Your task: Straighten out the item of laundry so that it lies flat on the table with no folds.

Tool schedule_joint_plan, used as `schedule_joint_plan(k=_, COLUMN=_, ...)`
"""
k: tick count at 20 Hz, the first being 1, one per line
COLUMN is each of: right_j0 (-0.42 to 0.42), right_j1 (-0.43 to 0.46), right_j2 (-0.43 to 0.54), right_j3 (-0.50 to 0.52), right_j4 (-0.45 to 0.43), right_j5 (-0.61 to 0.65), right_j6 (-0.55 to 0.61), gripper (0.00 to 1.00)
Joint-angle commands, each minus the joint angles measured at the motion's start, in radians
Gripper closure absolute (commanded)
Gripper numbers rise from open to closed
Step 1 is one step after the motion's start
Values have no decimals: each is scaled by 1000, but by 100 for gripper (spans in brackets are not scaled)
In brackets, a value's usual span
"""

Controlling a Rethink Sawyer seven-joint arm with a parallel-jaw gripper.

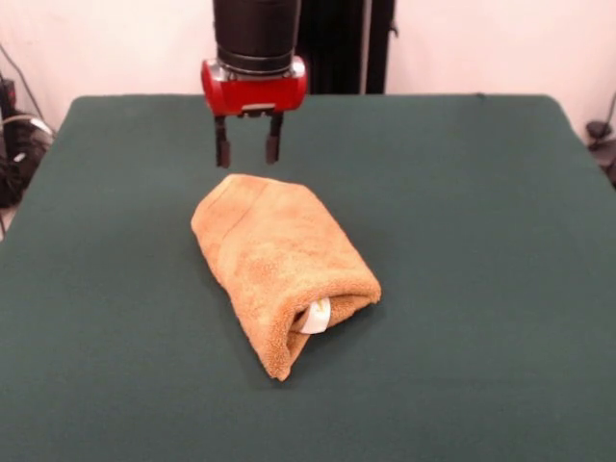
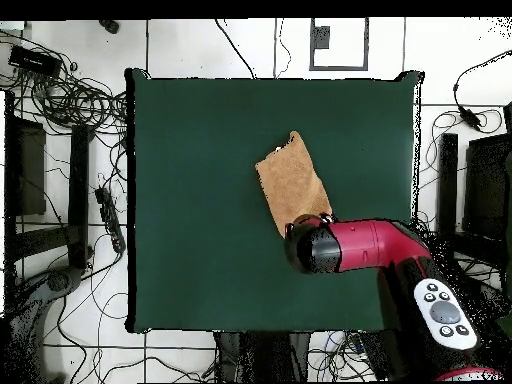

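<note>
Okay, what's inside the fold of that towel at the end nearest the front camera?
A small white tag peeks out of the folded golden-tan towel. Deeper inside, the upper layer covers everything, so nothing more can be seen.

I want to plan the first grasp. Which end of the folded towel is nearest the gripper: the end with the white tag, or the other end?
The other end: the towel's far, closed end lies just below the open gripper, while the white tag peeks from the near end.
</note>
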Motion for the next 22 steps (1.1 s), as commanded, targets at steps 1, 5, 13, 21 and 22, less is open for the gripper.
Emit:
schedule_joint_plan(k=1, right_j0=34, right_j1=22, right_j2=72, right_j3=-55, right_j4=-69, right_j5=117, right_j6=-139, gripper=0)
schedule_joint_plan(k=5, right_j0=17, right_j1=61, right_j2=76, right_j3=-56, right_j4=-90, right_j5=98, right_j6=-135, gripper=0)
schedule_joint_plan(k=13, right_j0=-13, right_j1=113, right_j2=110, right_j3=-44, right_j4=-100, right_j5=130, right_j6=-186, gripper=0)
schedule_joint_plan(k=21, right_j0=-31, right_j1=116, right_j2=128, right_j3=-39, right_j4=-87, right_j5=162, right_j6=-207, gripper=0)
schedule_joint_plan(k=22, right_j0=-32, right_j1=117, right_j2=129, right_j3=-39, right_j4=-88, right_j5=165, right_j6=-206, gripper=0)
